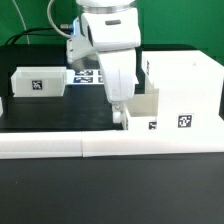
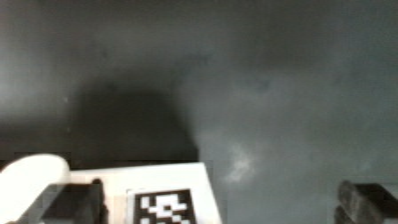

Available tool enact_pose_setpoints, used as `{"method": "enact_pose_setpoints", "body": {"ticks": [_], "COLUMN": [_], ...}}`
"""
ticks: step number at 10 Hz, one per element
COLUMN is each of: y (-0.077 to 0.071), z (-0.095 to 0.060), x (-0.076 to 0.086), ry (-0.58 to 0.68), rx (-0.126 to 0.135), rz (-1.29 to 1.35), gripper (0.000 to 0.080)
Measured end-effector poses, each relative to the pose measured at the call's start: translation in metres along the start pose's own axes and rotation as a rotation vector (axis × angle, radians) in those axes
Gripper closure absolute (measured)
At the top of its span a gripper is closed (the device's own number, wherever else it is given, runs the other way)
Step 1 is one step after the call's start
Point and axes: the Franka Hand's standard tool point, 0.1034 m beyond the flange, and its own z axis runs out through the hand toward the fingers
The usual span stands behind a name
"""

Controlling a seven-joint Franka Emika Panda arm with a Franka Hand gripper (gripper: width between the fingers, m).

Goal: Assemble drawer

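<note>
One tray already slotted in, pulled open, the other not yet, so judged a midway step: gripper released, fingers spread wide at the open tray's knob, just beside the tall boxy drawer shell, at its 9 o'clock. Next, probably: move away left from the knob. All smooth, hard white plastic, square-edged, tagged; other tray well apart, at the gripper's 9 o'clock.
</note>
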Motion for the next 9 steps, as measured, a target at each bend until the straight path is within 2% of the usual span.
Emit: {"method": "enact_pose_setpoints", "body": {"ticks": [4,6,9], "y": [-0.001,-0.002,-0.004], "z": [0.001,0.000,0.001], "x": [-0.002,-0.018,-0.032], "ry": [0.000,0.000,0.003], "rx": [0.001,0.003,0.005], "rz": [0.005,-0.018,-0.005], "gripper": [0.0150,0.0150,0.0150]}}
